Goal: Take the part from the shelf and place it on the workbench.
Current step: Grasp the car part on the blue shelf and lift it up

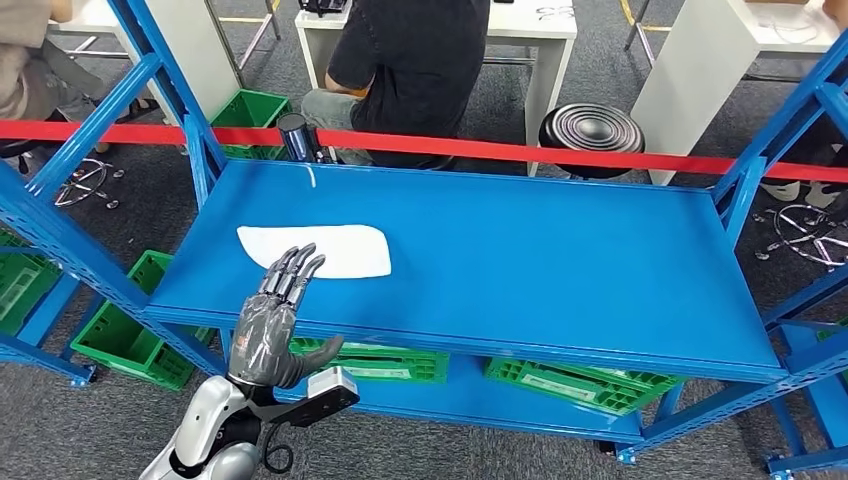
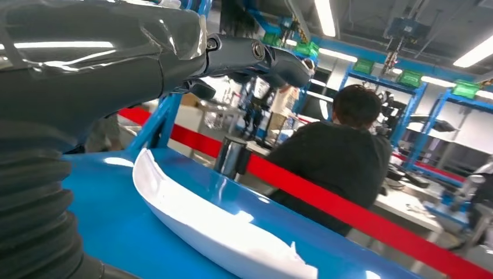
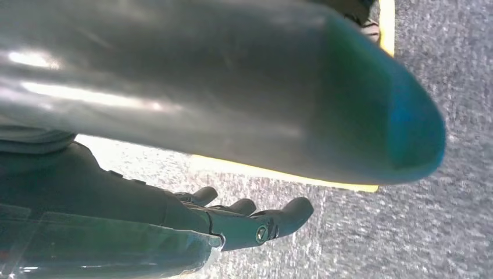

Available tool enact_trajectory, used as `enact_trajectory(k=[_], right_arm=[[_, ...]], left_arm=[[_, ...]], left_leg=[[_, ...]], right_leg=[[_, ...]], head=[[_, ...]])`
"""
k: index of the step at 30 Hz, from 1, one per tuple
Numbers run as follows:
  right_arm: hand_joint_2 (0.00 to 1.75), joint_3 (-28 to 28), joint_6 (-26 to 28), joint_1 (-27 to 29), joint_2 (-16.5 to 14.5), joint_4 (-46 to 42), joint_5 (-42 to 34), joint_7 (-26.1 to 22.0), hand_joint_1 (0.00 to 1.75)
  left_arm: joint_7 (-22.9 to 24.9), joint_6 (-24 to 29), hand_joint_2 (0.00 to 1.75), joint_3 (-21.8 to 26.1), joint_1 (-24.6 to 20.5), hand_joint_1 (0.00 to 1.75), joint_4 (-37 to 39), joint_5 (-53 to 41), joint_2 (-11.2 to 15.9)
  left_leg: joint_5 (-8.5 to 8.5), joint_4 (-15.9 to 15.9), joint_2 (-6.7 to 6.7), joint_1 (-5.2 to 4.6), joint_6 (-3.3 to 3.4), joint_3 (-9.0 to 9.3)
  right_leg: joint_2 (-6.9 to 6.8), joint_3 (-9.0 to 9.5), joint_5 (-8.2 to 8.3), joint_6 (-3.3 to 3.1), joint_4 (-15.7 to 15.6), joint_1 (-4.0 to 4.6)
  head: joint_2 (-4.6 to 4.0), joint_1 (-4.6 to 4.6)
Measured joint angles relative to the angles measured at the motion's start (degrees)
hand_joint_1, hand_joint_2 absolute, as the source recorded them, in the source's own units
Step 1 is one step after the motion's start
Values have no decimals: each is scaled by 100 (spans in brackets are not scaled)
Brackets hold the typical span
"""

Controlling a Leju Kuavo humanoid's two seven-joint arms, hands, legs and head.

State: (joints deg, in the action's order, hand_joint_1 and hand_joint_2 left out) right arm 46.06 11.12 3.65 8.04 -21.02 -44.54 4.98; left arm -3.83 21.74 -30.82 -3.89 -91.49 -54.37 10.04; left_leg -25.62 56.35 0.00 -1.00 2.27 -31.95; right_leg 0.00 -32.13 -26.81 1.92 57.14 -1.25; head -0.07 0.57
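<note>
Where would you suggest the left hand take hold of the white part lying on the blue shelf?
Probably the near long edge of the white part. It lies flat and thin, with a slightly raised rim, so fingers could hook under it. The left hand is open at the shelf front, reaching from that side.

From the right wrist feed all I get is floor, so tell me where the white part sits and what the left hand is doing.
Observer: The white part lies flat on the blue shelf, toward its left side.
Operator: Report the left hand.
Observer: The left hand reaches over the shelf's front edge with straight fingers, their tips at the part's near edge; nothing is held.
Operator: Say what is behind the shelf.
Observer: A red tape runs across behind it, and a person in a black shirt sits beyond, back turned.
Operator: Check the right hand.
Observer: The right hand hangs above grey floor with nothing in it.
</note>
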Motion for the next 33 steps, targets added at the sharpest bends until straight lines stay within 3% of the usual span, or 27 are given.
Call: enact_trajectory(k=[2,4,7,8,9,10,11,12,14,15,19,21,23,24,25,26,28,30,33], right_arm=[[0,44,-52,-15,-4,1,8,-16,0],[0,86,-99,-31,-12,6,16,-31,0],[0,163,-169,-85,-21,36,34,-54,0],[0,186,-183,-99,-24,48,38,-58,0],[0,207,-189,-108,-26,62,42,-64,0],[0,223,-195,-117,-29,75,47,-71,0],[0,239,-205,-129,-35,87,54,-79,0],[0,258,-222,-145,-43,97,61,-88,0],[0,291,-258,-183,-66,111,67,-103,0],[0,307,-272,-200,-76,121,68,-110,0],[0,350,-287,-224,-110,165,61,-137,0],[0,373,-288,-249,-116,185,49,-151,0],[0,390,-285,-282,-111,214,31,-171,0],[0,399,-280,-290,-108,227,20,-183,0],[0,408,-274,-292,-106,237,12,-195,0],[0,418,-266,-293,-105,243,7,-204,0],[0,433,-243,-301,-104,246,2,-213,0],[0,454,-211,-312,-103,246,1,-215,0],[0,480,-169,-305,-117,246,-9,-216,0]], left_arm=[[134,-58,175,62,24,0,34,-221,19],[214,-150,175,133,34,0,97,-390,44],[235,-279,175,231,27,0,304,-512,66],[235,-307,175,255,27,0,386,-527,68],[234,-326,175,276,28,0,461,-552,69],[234,-340,175,293,21,0,522,-587,70],[231,-355,175,309,9,0,577,-632,71],[226,-374,175,323,-14,0,631,-684,72],[211,-409,175,341,-93,0,760,-761,70],[196,-424,175,346,-140,0,832,-788,69],[111,-433,175,358,-284,0,1109,-862,60],[48,-413,175,355,-428,0,1291,-901,33],[-27,-338,175,345,-616,0,1619,-976,-8],[-58,-272,175,335,-702,0,1821,-1024,-27],[-84,-184,175,323,-781,0,2016,-1074,-42],[-104,-80,175,311,-856,0,2189,-1124,-52],[-124,147,175,288,-993,0,2440,-1203,-77],[-130,352,175,270,-1113,0,2615,-1258,-97],[-130,571,175,250,-1225,0,2796,-1306,-120]], left_leg=[[-15,33,-1,7,-27,-21],[-142,210,-4,35,-86,-103],[-667,1264,-5,102,-211,-586],[-782,1612,-5,121,-232,-754],[-790,1770,-4,133,-238,-839],[-696,1705,-4,140,-231,-820],[-514,1419,-5,143,-210,-690],[-294,981,-9,139,-173,-485],[-52,270,-18,112,-99,-139],[-27,105,-21,90,-70,-63],[13,-37,-6,57,13,2],[81,-135,5,72,67,53],[99,-146,5,52,97,32],[101,-140,5,38,102,24],[100,-133,4,27,105,20],[98,-120,3,21,103,18],[72,-64,0,11,78,6],[34,7,-3,-10,34,-29],[14,52,-4,-9,-23,-70]], right_leg=[[6,-3,19,-58,12,-1],[10,5,31,-103,1,-33],[13,8,33,-141,-1,-40],[13,7,32,-141,0,-36],[14,10,31,-141,0,-31],[17,14,29,-140,0,-27],[25,21,29,-139,0,-23],[35,28,28,-138,-1,-19],[52,23,33,-127,-6,-1],[55,12,39,-115,-8,1],[49,-24,32,-25,1,2],[41,-232,-170,-48,403,8],[37,-625,-462,-103,1175,6],[37,-772,-533,-97,1454,6],[36,-821,-521,-68,1538,5],[34,-746,-421,-22,1377,5],[16,-366,-114,44,605,8],[-1,-100,64,8,66,24],[4,-74,102,-75,1,25]], head=[[0,4],[0,12],[0,27],[0,27],[0,28],[0,27],[0,28],[0,27],[0,23],[0,22],[0,22],[0,10],[0,-1],[0,-4],[0,-4],[0,-4],[0,-6],[0,-4],[0,-3]])
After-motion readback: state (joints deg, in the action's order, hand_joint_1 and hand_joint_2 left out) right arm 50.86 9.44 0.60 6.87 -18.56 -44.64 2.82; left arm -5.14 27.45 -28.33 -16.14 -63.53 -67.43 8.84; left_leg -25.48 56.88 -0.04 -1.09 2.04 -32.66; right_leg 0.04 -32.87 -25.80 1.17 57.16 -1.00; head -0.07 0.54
